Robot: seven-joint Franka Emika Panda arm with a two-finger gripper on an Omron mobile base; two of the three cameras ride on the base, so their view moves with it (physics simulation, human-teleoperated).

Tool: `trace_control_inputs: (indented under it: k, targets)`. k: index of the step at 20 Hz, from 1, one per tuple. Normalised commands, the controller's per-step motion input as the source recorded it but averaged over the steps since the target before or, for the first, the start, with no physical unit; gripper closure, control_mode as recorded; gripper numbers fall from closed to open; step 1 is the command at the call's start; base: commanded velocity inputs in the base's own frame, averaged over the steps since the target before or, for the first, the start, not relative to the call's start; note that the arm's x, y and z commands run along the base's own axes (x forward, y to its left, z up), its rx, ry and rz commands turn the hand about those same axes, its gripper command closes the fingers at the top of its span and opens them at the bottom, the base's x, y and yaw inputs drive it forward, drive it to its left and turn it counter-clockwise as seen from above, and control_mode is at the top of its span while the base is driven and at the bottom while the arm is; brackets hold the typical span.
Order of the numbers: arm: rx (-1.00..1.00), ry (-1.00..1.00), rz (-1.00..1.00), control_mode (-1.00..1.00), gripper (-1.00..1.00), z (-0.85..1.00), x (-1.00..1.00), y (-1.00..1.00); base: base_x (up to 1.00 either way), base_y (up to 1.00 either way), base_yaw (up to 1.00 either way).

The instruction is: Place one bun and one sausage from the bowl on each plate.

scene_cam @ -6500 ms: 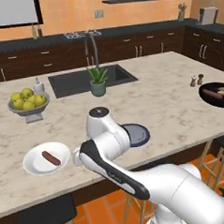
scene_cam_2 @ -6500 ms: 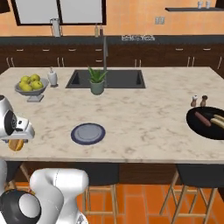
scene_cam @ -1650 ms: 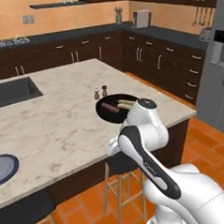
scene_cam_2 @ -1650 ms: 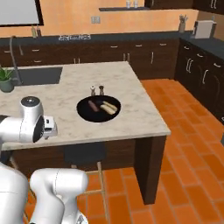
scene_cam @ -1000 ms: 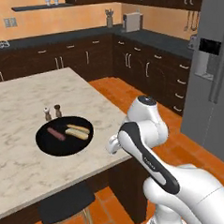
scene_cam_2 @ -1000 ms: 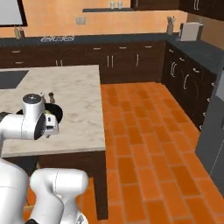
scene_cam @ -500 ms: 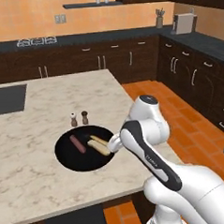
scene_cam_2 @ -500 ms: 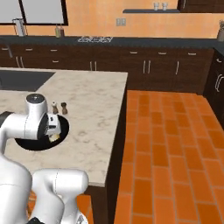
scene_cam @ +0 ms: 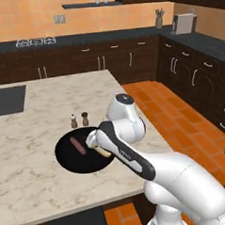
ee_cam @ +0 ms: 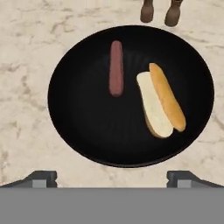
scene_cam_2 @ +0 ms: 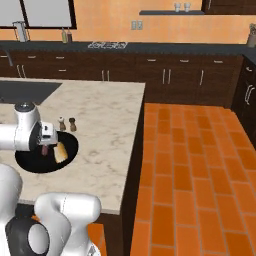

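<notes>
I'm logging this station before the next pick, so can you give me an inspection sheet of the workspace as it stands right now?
Surface: marble island counter, bare around the bowl.
Job's things: black bowl holds one sausage and one split bun, its halves lying side by side, touching: a pale cut face and an orange crust. The sausage lies apart from them.
Clutter: two small shakers just beyond the bowl.
Hand: hand above the bowl's near rim, fingers apart, holding nothing.
Cables: nothing seen.
Surroundings: dark cabinets, orange tile floor, sink set in the counter.
</notes>
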Motion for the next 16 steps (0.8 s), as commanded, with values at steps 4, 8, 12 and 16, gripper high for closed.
trace_control_inputs:
  k: [4, 8, 12, 16]
  targets:
    - [-0.51, 0.17, -0.35, -1.00, -1.00, -0.35, 0.51, 0.05, 0.00, 0.00, 0.00]
    - [-0.35, 0.09, -0.13, -1.00, -1.00, -0.57, 0.25, 0.00, 0.00, 0.00, 0.00]
    - [-0.21, 0.00, 0.09, -1.00, -1.00, -0.67, 0.36, -0.03, 0.00, 0.00, 0.00]
    - [-0.23, -0.03, 0.01, -1.00, -1.00, -0.59, 0.45, -0.14, 0.00, 0.00, 0.00]
